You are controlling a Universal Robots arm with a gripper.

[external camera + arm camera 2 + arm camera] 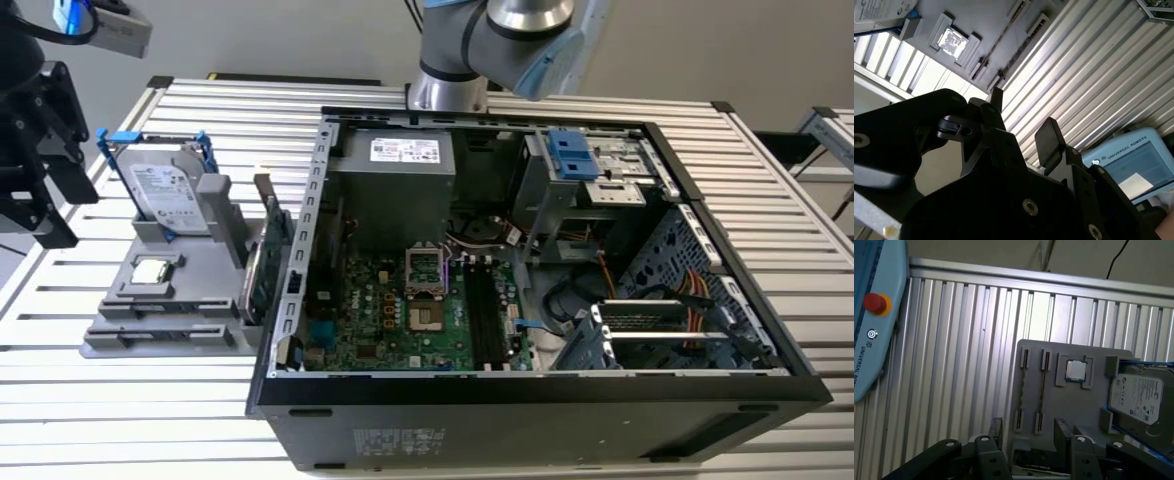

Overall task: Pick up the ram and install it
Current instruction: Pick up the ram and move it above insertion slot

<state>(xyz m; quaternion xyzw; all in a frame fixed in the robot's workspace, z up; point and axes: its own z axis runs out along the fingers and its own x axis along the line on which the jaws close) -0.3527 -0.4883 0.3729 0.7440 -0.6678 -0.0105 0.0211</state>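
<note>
Jaws of the gripper (1029,429) are held apart, empty, over the ram (1043,390), set on edge in a grey holder (1079,405), its length crossing their gap.

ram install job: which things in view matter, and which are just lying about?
Job:
- ram, edge-on in the grey holder
- gripper, jaws open and empty, above the holder
- open computer case with its motherboard

Lying about:
- hard drive
- processor chip
- green card
- blue pendant
</note>
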